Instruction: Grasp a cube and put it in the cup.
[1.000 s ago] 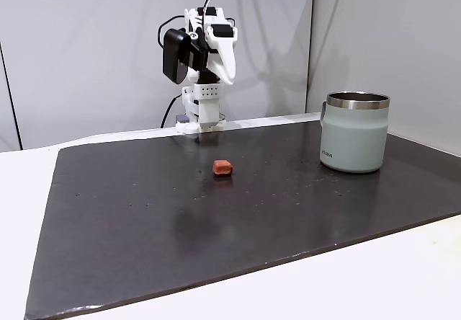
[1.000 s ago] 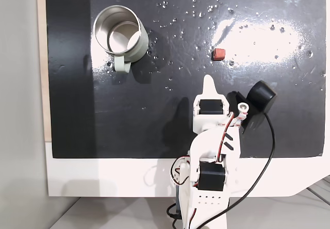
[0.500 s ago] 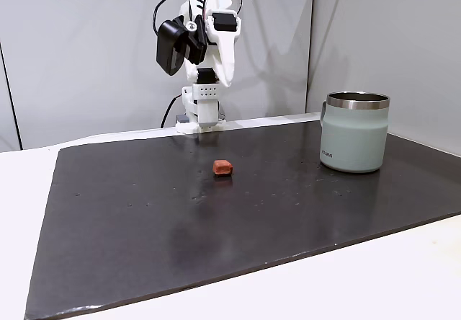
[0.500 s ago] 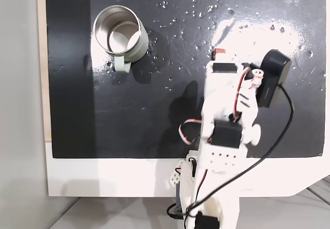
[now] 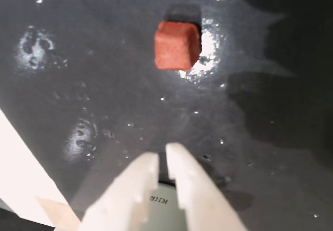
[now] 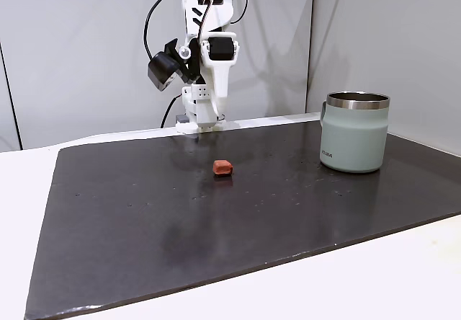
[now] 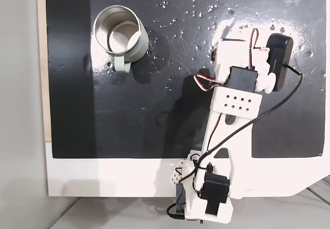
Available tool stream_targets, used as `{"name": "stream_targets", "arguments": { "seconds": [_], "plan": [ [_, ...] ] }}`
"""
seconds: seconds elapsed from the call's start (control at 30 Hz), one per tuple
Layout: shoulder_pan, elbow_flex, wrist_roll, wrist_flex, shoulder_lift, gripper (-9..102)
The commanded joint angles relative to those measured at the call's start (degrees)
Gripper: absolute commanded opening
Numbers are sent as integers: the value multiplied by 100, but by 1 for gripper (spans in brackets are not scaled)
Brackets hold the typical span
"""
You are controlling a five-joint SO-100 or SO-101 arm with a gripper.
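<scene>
While the arm reaches out over the worktop (image 6: 130, 212), the claw (image 5: 162, 161) hangs above the dark mat w/ nothing in it; in the wrist view its two white fingers (image 5: 139, 181) sit nearly together, only a thin slit between the tips.

Cube (image 5: 177, 45): reddish-brown, lying flat on the mat, untouched, ahead of the fingertips in the wrist view and apart from them. In a fixed view it sits mid-mat (image 6: 222, 167), in front of the arm's base.

Cup (image 6: 354, 132): upright, steel rim up, well apart from the cube, toward the right in that fixed view. Seen from above (image 7: 120, 35) it is open; inside appears empty.

Step in hand, by my reading: approach, pre-grasp. Nothing picked yet.

Next move needs: fingers spread wider than the cube, claw brought fwd and down to straddle it, then closed. Cube is small, so alignment must be tight.
</scene>
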Motion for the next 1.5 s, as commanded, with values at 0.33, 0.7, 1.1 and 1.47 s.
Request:
{"name": "stream_targets", "arguments": {
  "seconds": [0.33, 0.7, 1.1, 1.47],
  "plan": [
    [-70, -1310, -9, 659, -809, 1],
    [-70, -1406, 141, 932, -1046, 30],
    [-141, -1257, 9, 984, -1626, 29],
    [-62, -1274, -18, 879, -2197, 28]
  ]
}}
